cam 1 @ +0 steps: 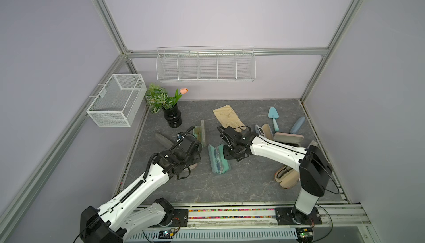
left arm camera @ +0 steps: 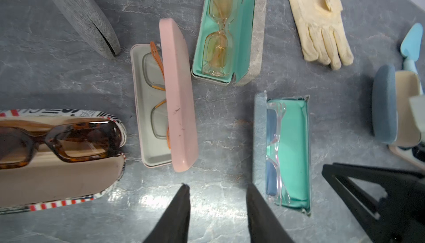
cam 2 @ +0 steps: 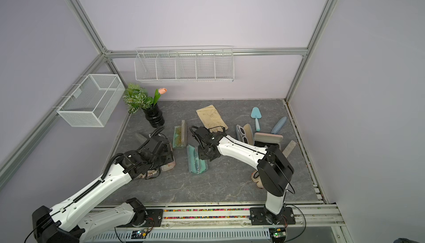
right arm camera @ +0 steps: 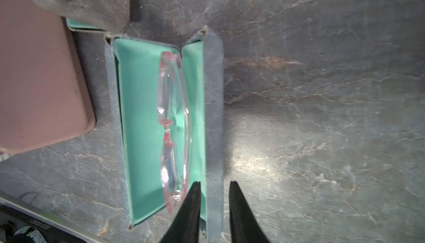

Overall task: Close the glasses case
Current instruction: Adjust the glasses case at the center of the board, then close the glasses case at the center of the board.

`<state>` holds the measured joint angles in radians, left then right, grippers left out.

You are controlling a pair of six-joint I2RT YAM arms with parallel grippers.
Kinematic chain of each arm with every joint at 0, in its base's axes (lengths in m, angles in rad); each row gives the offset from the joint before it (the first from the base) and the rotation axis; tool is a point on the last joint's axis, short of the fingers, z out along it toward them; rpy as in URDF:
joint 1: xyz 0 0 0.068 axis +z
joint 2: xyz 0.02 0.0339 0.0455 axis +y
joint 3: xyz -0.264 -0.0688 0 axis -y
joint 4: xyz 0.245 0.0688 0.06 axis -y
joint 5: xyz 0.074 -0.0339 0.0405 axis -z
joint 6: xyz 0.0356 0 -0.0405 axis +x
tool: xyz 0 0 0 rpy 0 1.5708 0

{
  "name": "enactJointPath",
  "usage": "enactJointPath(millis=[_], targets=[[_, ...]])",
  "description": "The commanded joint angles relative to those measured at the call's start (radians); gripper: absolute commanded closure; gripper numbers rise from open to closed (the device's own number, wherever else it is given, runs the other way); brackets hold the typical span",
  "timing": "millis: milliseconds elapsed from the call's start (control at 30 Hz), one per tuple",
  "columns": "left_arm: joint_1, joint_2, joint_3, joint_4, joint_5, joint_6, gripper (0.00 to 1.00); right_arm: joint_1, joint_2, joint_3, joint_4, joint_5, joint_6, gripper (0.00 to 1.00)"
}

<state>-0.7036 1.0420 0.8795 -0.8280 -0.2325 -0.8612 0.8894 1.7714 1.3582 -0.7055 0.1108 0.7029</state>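
A: Surface: grey marble-look tabletop [cam 1: 230,184], lilac walls [cam 1: 230,12]. Nearest first: L gripper [left arm camera: 217,185]?
B: Jaws parted, nothing betw. them. Over bare top, betw. pink hard-shell case [left arm camera: 178,92] and target.
A: Target?
B: Grey-blue rectangular glasses case w/ teal lining [cam 1: 217,163], mid-table, lying open. Clear pink-tinted specs [right arm camera: 174,127] inside.
A: R gripper [right arm camera: 215,182]?
B: Jaws narrowly apart, astride case's upright long wall near one end. Outer finger not touching it, so no grip.
A: Farther back?
B: Cream fabric glove [cam 1: 227,117], black ribbed vase [cam 1: 172,117] w/ leafy plant [cam 1: 158,97], white wire basket [cam 1: 205,66] on rear wall.
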Motion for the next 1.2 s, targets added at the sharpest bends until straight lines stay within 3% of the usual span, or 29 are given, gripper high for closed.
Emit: enactJointPath(millis=[0,67,200,1167], targets=[[-0.005,0.029,-0.014,0.03,0.053,-0.007,0.8,-0.035,-0.043,-0.038,-0.002,-0.004,-0.036,0.85],[-0.005,0.053,-0.022,0.054,0.08,-0.005,0.91,-0.055,-0.053,-0.055,0.001,-0.02,-0.061,0.93],[-0.006,0.107,-0.03,0.097,0.115,-0.001,1.0,-0.081,-0.046,-0.064,0.002,-0.054,-0.11,0.93],[-0.056,0.434,-0.001,0.243,0.147,-0.01,1.0,-0.096,0.103,-0.079,0.118,-0.241,-0.12,0.88]])
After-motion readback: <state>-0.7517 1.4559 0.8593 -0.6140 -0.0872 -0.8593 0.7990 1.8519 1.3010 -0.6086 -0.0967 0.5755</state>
